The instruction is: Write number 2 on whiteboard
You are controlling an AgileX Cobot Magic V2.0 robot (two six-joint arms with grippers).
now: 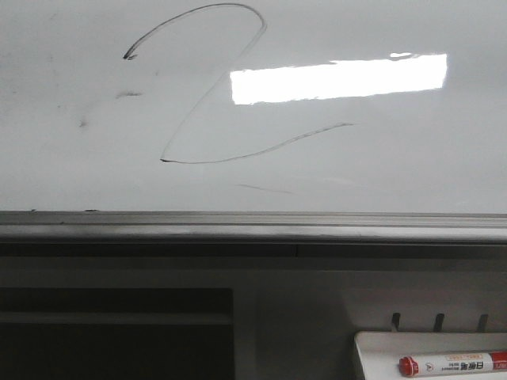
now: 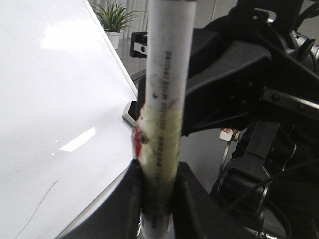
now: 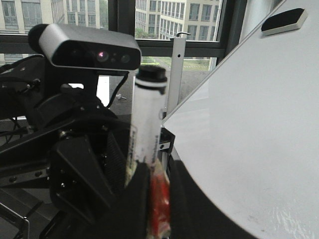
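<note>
The number 2 [image 1: 207, 87] is drawn in a thin dark line on the whiteboard [image 1: 71, 158], with a hooked top, a long diagonal and a wavy base. Neither gripper shows in the front view. In the left wrist view my left gripper [image 2: 158, 199] is shut on a white marker [image 2: 167, 79] that stands up between the fingers, beside the whiteboard [image 2: 50, 99]. In the right wrist view my right gripper [image 3: 158, 199] is shut on a white marker with a black end [image 3: 147, 114] and red tape, next to the whiteboard [image 3: 249, 129].
A grey metal rail [image 1: 253, 226] runs under the board. A small white tray [image 1: 380, 352] at the lower right holds a red-capped marker [image 1: 451, 364]. A bright glare [image 1: 337, 77] lies on the board. An eraser [image 3: 283, 21] sits on the board's far part. The other arm [image 2: 249, 74] is close by.
</note>
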